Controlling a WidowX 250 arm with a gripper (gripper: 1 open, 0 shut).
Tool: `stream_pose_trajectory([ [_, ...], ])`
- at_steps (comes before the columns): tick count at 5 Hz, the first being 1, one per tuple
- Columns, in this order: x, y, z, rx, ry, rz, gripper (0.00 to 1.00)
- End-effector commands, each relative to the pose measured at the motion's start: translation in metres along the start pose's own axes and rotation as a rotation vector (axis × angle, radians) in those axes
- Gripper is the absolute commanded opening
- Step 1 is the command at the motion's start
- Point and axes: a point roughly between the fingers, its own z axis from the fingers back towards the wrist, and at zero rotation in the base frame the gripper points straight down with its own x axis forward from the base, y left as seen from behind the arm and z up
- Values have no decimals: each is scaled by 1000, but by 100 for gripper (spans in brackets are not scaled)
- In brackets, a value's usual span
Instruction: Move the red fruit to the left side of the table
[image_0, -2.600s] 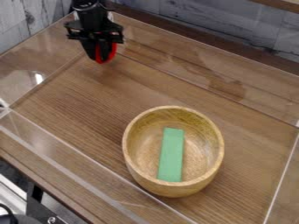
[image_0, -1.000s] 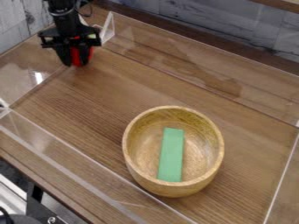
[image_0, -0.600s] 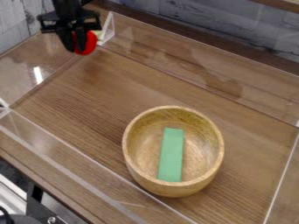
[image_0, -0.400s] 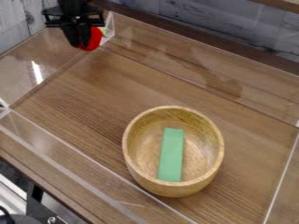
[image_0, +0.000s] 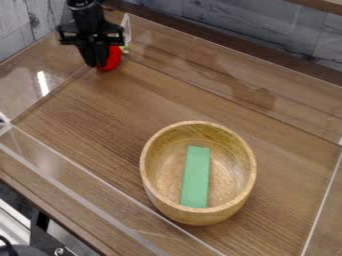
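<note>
Fingers of the black robot gripper (image_0: 91, 38) look to be at/around the small glossy red toy fruit (image_0: 110, 60), upper left of frame; can't tell if they're pinching it or just beside it, view's too small & dark. Arm comes in from the top edge, pointing down, gripper low nr the brown wood-grain table (image_0: 134, 125). Round light-wood bowl (image_0: 158, 165) sits lower right, w/ a flat green stick (image_0: 197, 176) inside, roughly upright in frame.
</note>
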Motion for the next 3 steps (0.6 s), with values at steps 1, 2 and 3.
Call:
stream_pose_trajectory([
  [1,-3,-5,15,4,-34,-15,0],
  [2,-11,-7,18,-2,-25,-16,100],
  [3,-4,3,18,-21,-20,-61,0],
])
